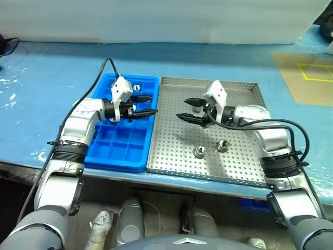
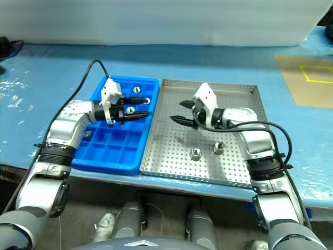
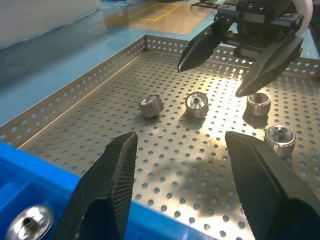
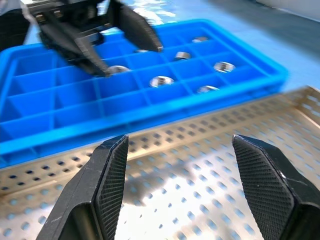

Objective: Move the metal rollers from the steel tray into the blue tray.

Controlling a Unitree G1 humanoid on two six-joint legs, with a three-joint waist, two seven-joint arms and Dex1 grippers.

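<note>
The steel tray [image 1: 171,151] lies to the right of the blue tray [image 1: 119,151], side by side. Two metal rollers [image 1: 199,151] [image 1: 223,145] stand near the steel tray's front; the left wrist view shows several rollers [image 3: 197,102] on the perforated floor. Several more rollers [image 4: 160,81] sit in compartments of the blue tray. My left gripper [image 1: 145,105] hovers open and empty over the blue tray's right side, pointing toward the steel tray. My right gripper [image 1: 187,109] hangs open and empty above the steel tray's middle, facing the left gripper.
Both trays rest on a blue-covered table near its front edge [image 1: 208,182]. A brown sheet with yellow tape [image 1: 307,78] lies at the back right. Black cables [image 1: 281,125] run along both arms.
</note>
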